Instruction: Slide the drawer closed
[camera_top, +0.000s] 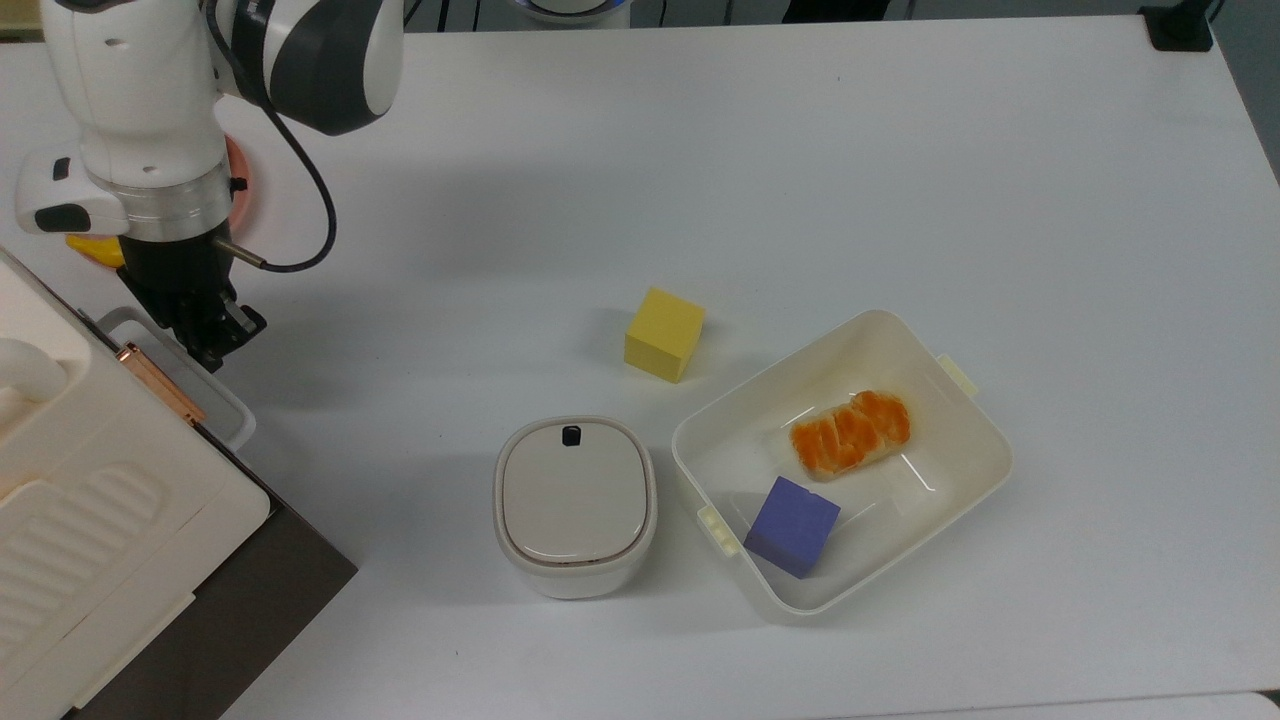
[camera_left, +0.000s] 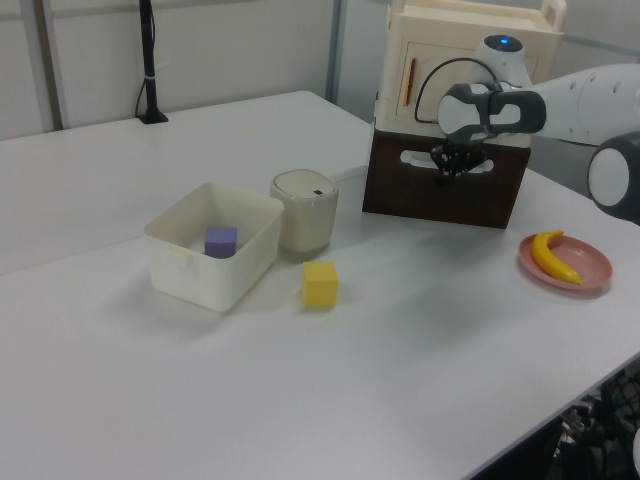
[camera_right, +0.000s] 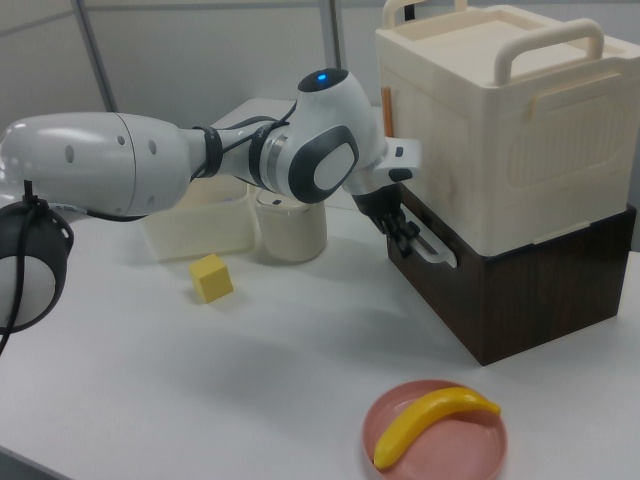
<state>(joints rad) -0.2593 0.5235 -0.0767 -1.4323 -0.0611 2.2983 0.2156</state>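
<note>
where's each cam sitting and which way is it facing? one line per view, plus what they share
Top view: overhead, looking straight down on the table; arm and gripper at the drawer handle.
Left view: low at the table's side, facing the drawer's dark front; forearm and gripper.
Right view: low, opposite side, banana nearest; whole arm, gripper.
Shared: yellow cube.

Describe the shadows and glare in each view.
Top view: soft shadows fall toward the top view's left of the yellow cube and lidded pot. Left view: even, diffuse light on the table. Right view: faint shadow under the arm, no strong glare.
</note>
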